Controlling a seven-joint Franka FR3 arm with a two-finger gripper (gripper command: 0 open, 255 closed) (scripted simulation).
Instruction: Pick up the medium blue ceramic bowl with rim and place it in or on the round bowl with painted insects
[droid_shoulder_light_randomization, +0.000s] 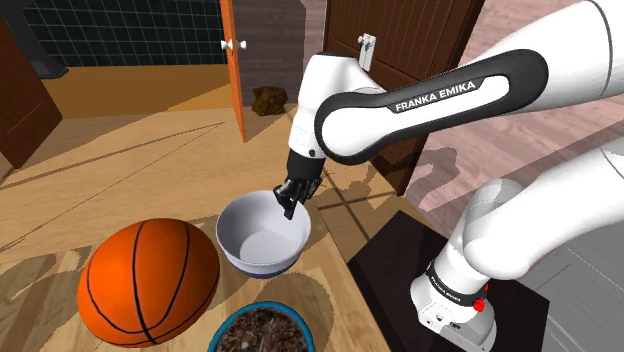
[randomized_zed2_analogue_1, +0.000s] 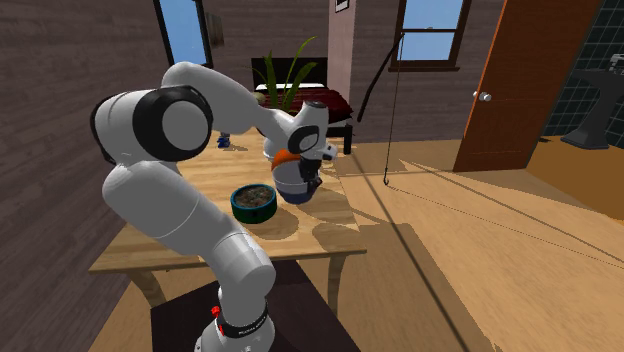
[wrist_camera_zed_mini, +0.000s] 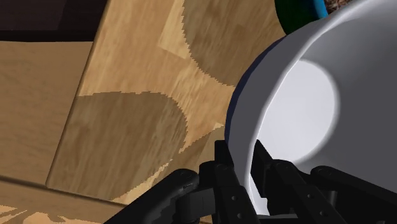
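Arching forward with wrist angled down, pincer (droid_shoulder_light_randomization: 291, 204) clamped on rim of white-and-blue bowl (droid_shoulder_light_randomization: 256, 243)

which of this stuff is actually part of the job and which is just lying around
Part of the job:
- white bowl with a blue base, clasped at its rim by the gripper
- teal-rimmed bowl with a dark patterned inside, where the first one goes

Just lying about:
- basketball
- leafy plant
- brown door
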